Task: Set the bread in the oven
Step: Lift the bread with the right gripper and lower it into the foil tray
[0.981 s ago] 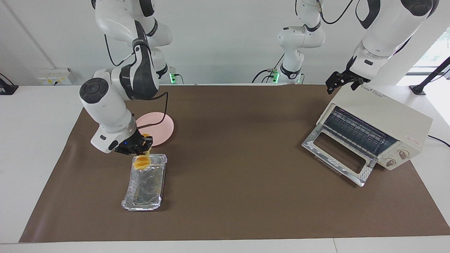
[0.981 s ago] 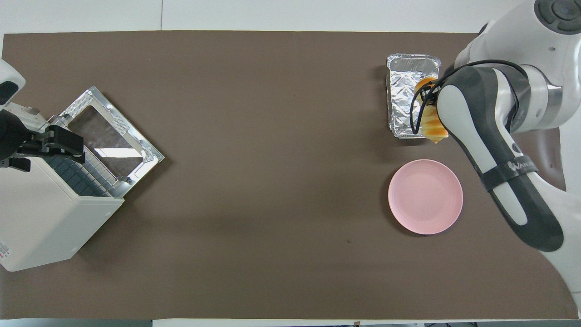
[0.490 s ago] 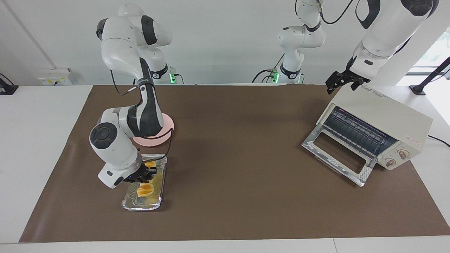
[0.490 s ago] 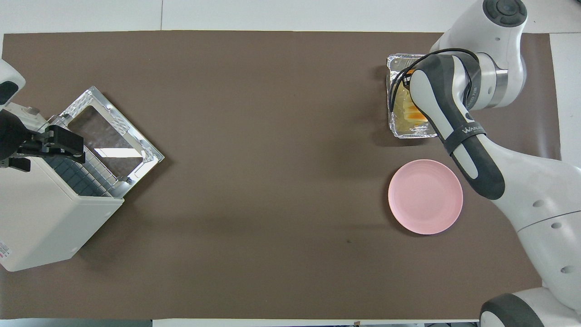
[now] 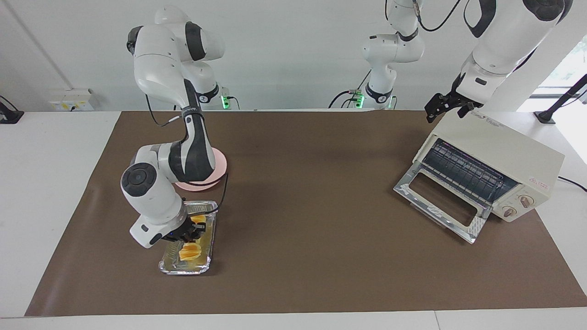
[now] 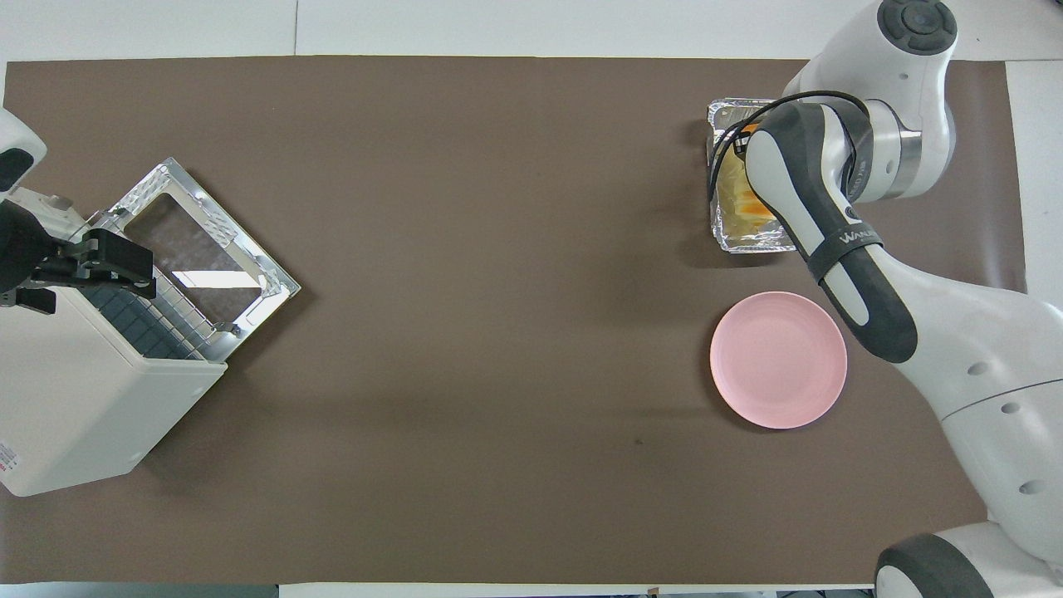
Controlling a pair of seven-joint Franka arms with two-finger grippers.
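Right gripper (image 5: 187,239) clamped on bread (image 5: 191,251), down in foil tray (image 5: 205,265) farther from robots than pink plate (image 5: 220,166). Left gripper (image 5: 441,106) fingers apart over oven (image 5: 504,156), waiting, door down. Risk: bread sticks to the fingers on release and drags tray

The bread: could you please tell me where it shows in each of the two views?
Facing view: the bread lies in the foil tray, low in the picture under the right gripper.
Overhead view: only a sliver of it shows beside the arm, upper right.
Shared landmark: the pink plate, nearer the robots than the tray.
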